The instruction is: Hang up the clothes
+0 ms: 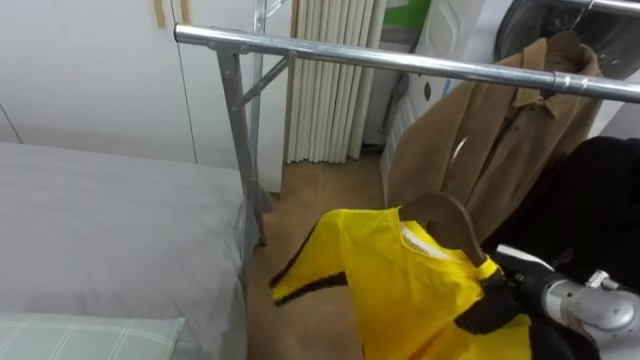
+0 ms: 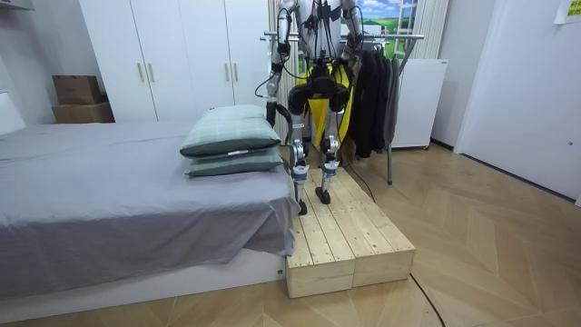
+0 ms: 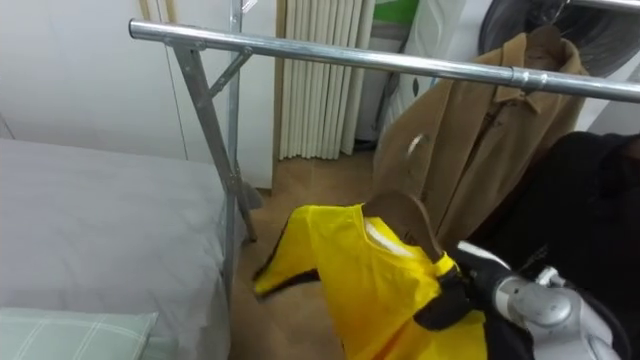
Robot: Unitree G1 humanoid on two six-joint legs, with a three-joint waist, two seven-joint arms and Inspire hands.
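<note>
Left eye view: the yellow shirt (image 1: pixel 410 290) is gripped by the right robot hand (image 1: pixel 503 302) below the rail (image 1: pixel 400 60), not yet hung.

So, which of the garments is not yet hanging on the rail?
The yellow garment: the right hand holds it on a wooden hanger below the rail, while the tan coat and the black garment hang from it.

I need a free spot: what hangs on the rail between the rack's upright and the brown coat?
Nothing: in the left eye view the rail is bare from the upright to the brown coat.
</note>
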